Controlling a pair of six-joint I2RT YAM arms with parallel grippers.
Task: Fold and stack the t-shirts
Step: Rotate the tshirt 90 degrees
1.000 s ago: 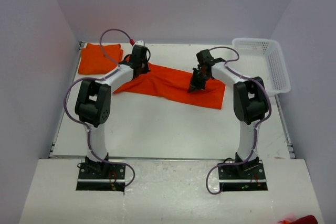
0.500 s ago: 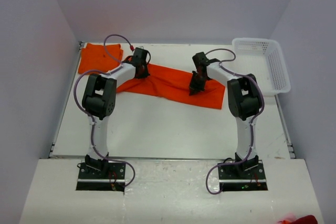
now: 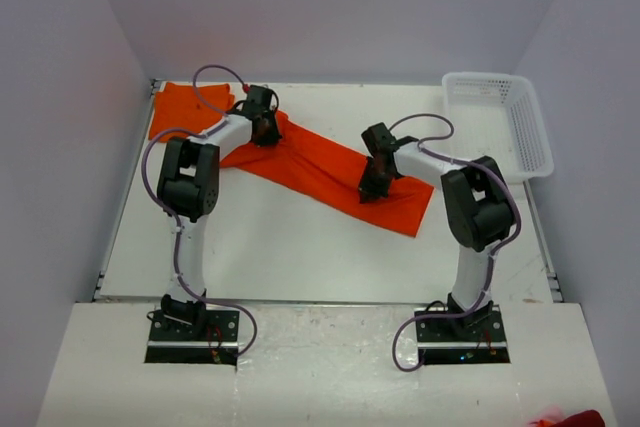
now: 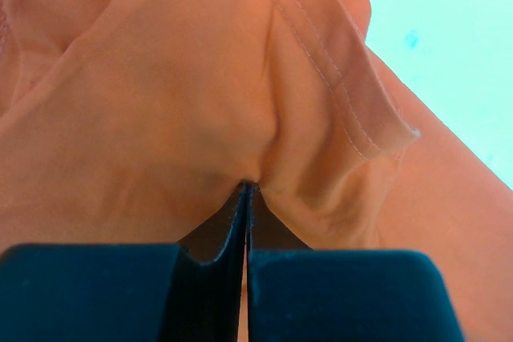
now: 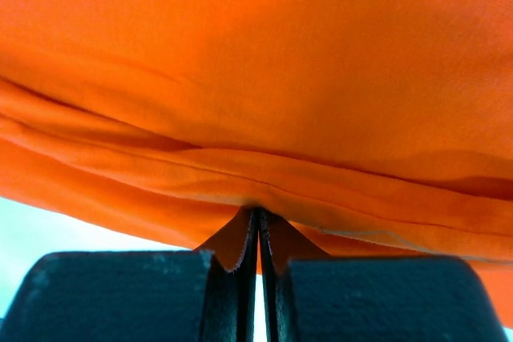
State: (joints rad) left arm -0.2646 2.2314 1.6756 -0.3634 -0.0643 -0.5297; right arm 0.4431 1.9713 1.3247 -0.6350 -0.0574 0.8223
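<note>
An orange t-shirt [image 3: 320,169] lies folded into a long band, slanting from the back left toward the right middle of the table. My left gripper [image 3: 264,133] is shut on its left end, pinching cloth beside a stitched hem [image 4: 337,94]. My right gripper [image 3: 370,187] is shut on the layered folds [image 5: 264,174] near the band's right end. A second orange t-shirt [image 3: 180,107] lies folded at the back left corner, partly behind the left arm.
A white lattice basket [image 3: 515,117] stands at the back right corner. White table [image 3: 300,247] surface stretches in front of the shirt. Walls close in on the left, back and right.
Both grippers kept their hold and the right one dragged the shirt: the left end barely moved, the right end came nearer, so the band now slants more steeply.
</note>
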